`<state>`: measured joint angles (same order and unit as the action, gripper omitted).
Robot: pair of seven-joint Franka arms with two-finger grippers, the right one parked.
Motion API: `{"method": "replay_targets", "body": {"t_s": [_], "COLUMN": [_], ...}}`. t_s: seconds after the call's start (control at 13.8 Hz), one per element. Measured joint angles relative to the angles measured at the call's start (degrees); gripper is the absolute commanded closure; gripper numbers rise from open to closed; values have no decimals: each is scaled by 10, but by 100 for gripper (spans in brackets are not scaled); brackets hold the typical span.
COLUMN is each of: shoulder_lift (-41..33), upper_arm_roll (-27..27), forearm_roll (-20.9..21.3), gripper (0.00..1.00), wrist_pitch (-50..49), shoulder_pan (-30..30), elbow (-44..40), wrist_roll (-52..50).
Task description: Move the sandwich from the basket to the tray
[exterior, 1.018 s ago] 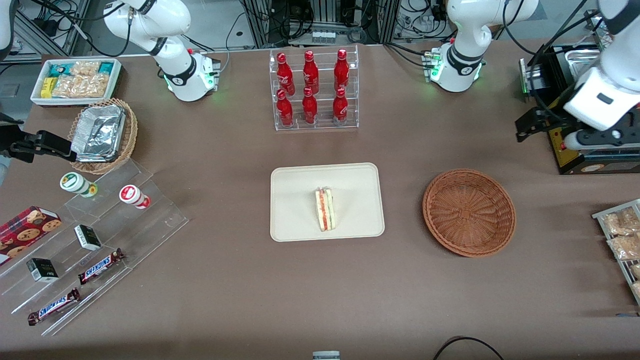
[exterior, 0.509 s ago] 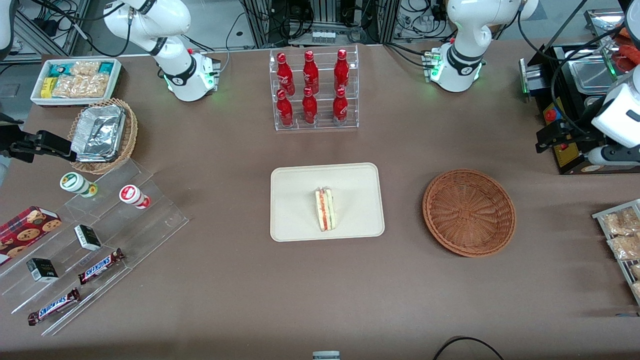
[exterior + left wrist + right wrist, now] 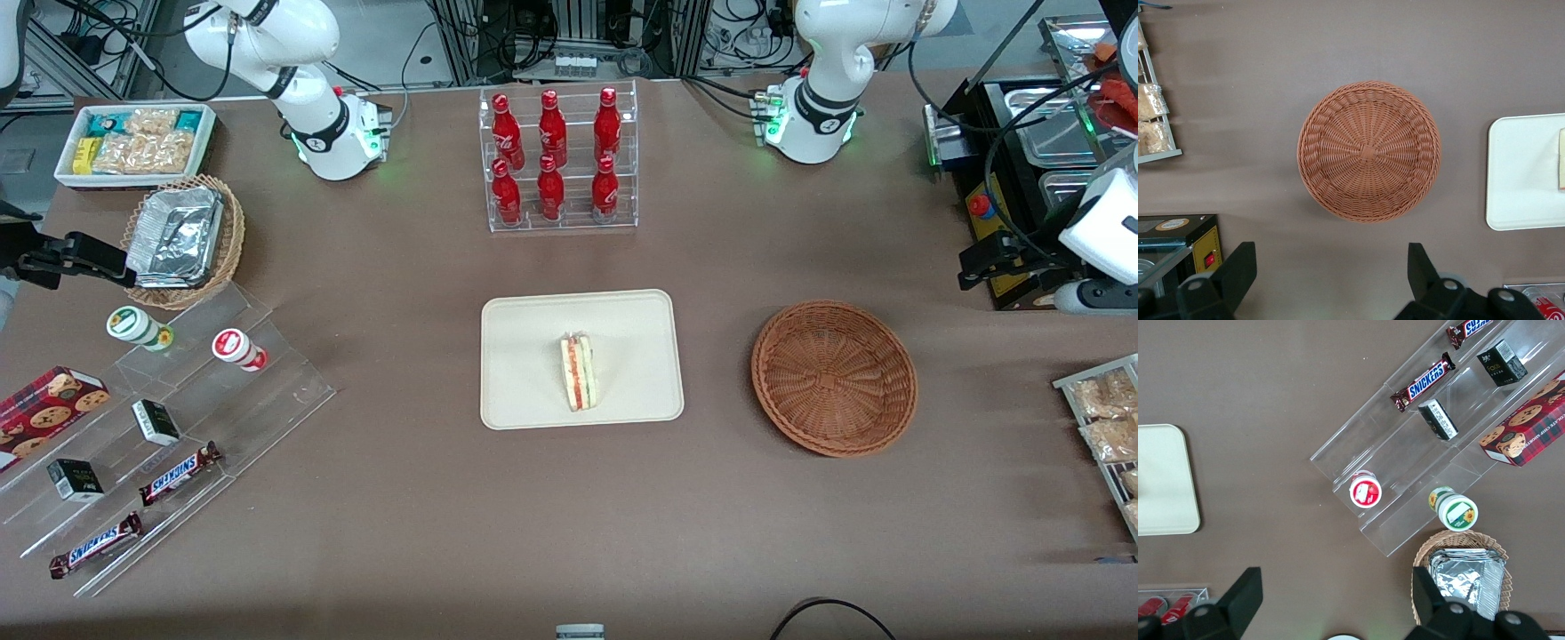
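Triangular cream sandwich wedge [image 3: 578, 383] lies on flat beige tray [image 3: 582, 358], round reddish-brown wicker basket [image 3: 834, 377] empty, gripper [image 3: 978, 264] now retreated toward working arm's table end; wrist view: fingers [image 3: 1237, 273] spread, holding nothing, high above basket [image 3: 1369, 151], so task looks done.
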<state>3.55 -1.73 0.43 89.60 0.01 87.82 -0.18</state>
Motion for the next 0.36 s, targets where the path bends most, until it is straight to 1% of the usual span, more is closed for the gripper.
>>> {"method": "replay_targets", "body": {"t_s": [0.36], "shoulder_lift": [-15], "upper_arm_roll": [1], "forearm_roll": [4], "gripper": [0], "wrist_pitch": [-21], "shoulder_pan": [0], "elbow": [1], "wrist_roll": [-3]}}
